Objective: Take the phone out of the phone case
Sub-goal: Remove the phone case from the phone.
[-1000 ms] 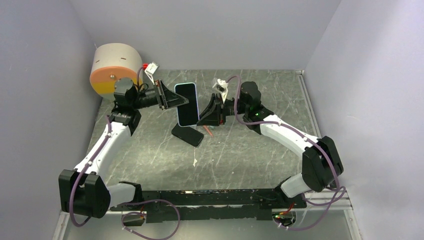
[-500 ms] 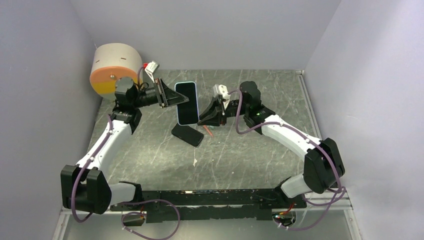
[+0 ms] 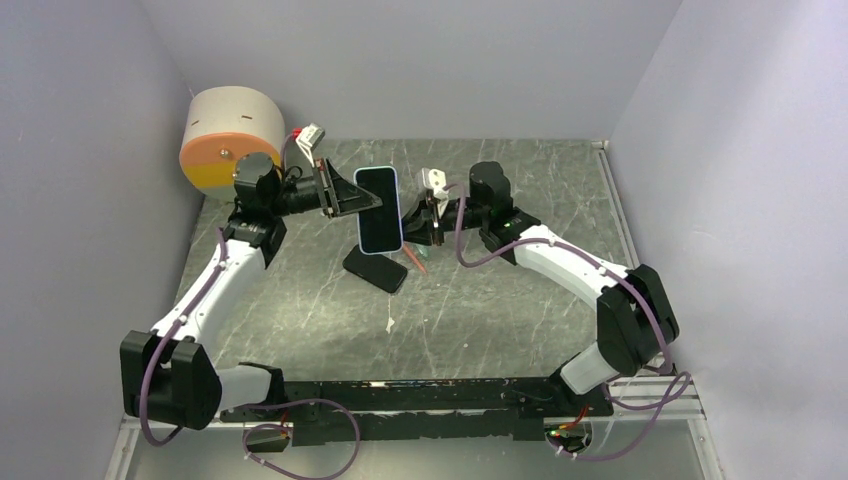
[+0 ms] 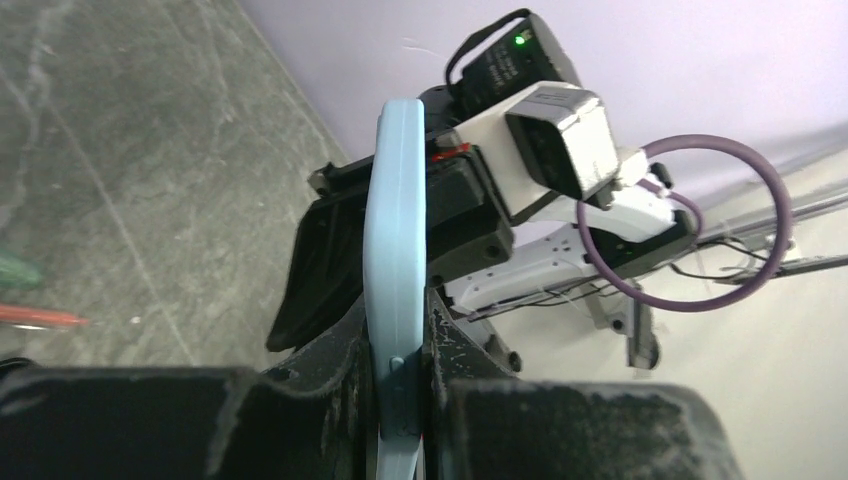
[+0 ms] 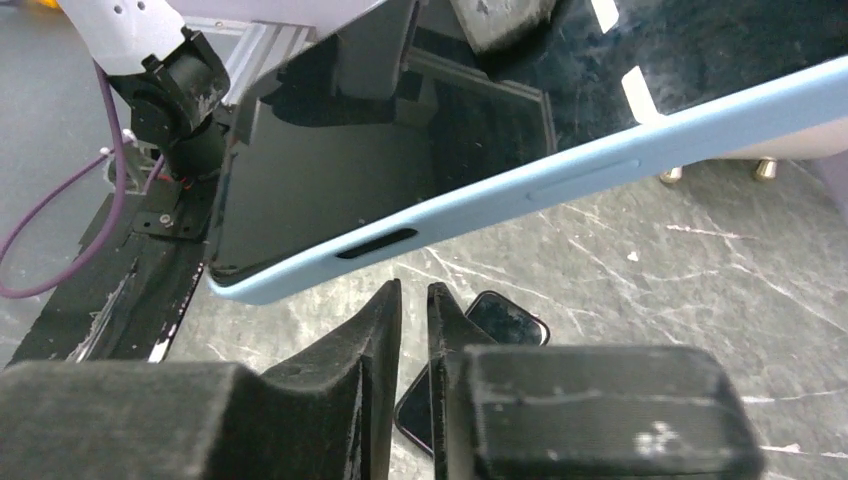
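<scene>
A phone with a dark screen in a light blue case is held upright in the air above the table. My left gripper is shut on its left edge; the left wrist view shows the case edge pinched between the left gripper's fingers. My right gripper is shut and empty, its tips just right of the phone's lower edge. In the right wrist view the cased phone hangs just above the right gripper, not touching.
A second black phone lies flat on the table under the held one, and shows in the right wrist view. A red pen lies beside it. A white and orange cylinder stands at the back left. Walls close both sides.
My right gripper has turned and moved left and lower, closer to the phone's right edge. My left gripper has shifted the phone slightly to the right.
</scene>
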### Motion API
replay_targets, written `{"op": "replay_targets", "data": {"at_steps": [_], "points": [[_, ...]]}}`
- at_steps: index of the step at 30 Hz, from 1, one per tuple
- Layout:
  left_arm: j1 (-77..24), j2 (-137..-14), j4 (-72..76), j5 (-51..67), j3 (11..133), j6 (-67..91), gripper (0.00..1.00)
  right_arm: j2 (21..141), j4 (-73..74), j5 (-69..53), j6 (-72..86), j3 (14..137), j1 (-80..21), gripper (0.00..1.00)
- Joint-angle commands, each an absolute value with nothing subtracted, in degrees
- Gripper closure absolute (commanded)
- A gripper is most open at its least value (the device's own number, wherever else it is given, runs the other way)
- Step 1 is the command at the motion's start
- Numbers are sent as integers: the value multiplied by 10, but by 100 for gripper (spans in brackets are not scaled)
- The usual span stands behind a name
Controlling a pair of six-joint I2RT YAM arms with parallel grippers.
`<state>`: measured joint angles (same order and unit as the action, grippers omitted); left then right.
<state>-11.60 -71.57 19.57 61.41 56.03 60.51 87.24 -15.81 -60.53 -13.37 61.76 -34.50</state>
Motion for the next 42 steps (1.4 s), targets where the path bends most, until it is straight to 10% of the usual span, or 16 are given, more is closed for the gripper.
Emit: {"op": "replay_targets", "data": {"at_steps": [1,8,18,42], "points": [[-115,-681,98,584,615,485,98,842,-194,-629,-102,606,-339,75],[-115,-678,106,566,620,456,98,807,-172,-654,-60,582,-338,54],[-115,-668,177,584,604,471,98,817,-282,-666,121,584,-336,50],[-133,-671,229,588,586,570,98,837,-361,-670,101,576,-337,92]]}}
